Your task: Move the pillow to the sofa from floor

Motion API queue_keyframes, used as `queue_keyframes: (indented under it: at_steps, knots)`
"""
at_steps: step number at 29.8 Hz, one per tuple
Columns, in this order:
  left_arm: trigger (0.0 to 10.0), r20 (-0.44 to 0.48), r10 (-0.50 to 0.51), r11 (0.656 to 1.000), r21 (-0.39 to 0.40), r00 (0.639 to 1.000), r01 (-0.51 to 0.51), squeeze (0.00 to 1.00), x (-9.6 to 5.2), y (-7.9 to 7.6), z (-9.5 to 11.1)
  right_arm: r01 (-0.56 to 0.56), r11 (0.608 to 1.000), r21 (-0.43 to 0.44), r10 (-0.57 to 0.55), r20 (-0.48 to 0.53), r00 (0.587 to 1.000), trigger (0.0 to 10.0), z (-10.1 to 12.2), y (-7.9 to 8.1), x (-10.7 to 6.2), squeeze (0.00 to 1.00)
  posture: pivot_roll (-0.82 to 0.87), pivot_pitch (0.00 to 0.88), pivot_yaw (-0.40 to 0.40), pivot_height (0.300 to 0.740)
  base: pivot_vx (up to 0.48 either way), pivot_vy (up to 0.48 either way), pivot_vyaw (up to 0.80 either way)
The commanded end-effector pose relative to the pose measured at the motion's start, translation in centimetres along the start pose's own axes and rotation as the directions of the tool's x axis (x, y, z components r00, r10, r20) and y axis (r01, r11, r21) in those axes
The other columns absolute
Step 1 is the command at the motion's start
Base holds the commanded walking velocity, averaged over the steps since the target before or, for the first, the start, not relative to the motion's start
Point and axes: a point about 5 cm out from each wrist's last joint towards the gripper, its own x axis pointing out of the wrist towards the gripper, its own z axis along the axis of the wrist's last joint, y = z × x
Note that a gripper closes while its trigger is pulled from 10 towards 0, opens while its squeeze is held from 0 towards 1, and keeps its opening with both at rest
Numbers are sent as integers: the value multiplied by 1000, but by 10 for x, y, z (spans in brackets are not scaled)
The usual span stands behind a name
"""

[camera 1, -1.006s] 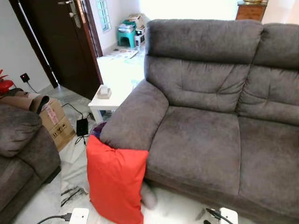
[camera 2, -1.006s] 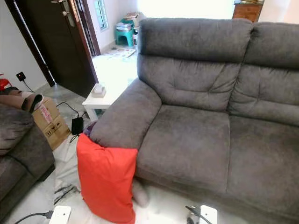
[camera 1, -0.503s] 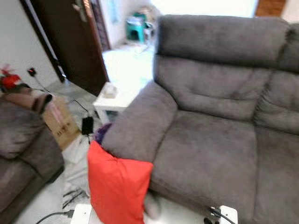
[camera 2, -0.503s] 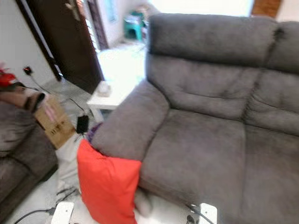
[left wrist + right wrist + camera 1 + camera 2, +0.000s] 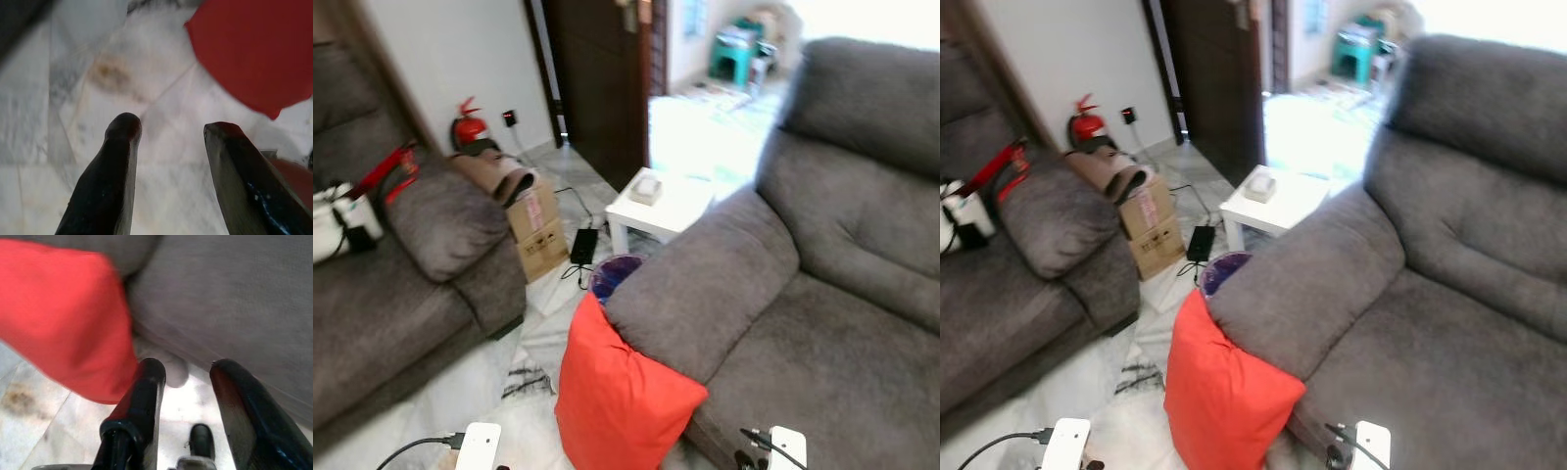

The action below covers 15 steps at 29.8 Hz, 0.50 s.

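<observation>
A red pillow (image 5: 622, 401) stands on the floor, leaning against the front of the grey sofa's armrest (image 5: 700, 284). The grey sofa (image 5: 842, 294) fills the right side of the eye views. My left gripper (image 5: 171, 129) hangs open above the marble floor, with a corner of the red pillow (image 5: 254, 49) ahead of it. My right gripper (image 5: 188, 367) is open too, low by the sofa's front, with the red pillow (image 5: 63, 313) to one side and the sofa's grey fabric (image 5: 234, 303) beyond. Nothing is held in either.
A second grey sofa (image 5: 401, 284) stands at the left with bags on it. A cardboard box (image 5: 540, 230), a small white table (image 5: 658, 204), a purple bin (image 5: 612, 274), cables and a black adapter (image 5: 583, 245) lie between the sofas. A fire extinguisher (image 5: 465, 127) stands by the wall.
The camera has swung left, so the left sofa and wall now show and the right sofa has slid right. The pillow still leans against the armrest.
</observation>
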Motion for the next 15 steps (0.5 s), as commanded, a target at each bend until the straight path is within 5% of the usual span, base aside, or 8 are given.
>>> queue_keyframes:
  at_steps: [1,3,15]
  knots:
    - [10000,-18,17,1000,10,1000,-16,0,-1,6,-6,-17,1000,14,18,-29,999,10000,-10,6,-1,0,87,72,70,740,0,0,0]
    - [10000,-4,14,1000,16,1000,-14,0,-1,5,-2,-29,999,12,30,-21,999,10000,-9,7,-1,0,87,72,70,740,0,0,0]
    - [10000,0,16,1000,13,1000,-16,0,0,5,-1,-40,999,6,40,-20,999,10000,-9,9,-1,0,88,79,72,740,0,0,800]
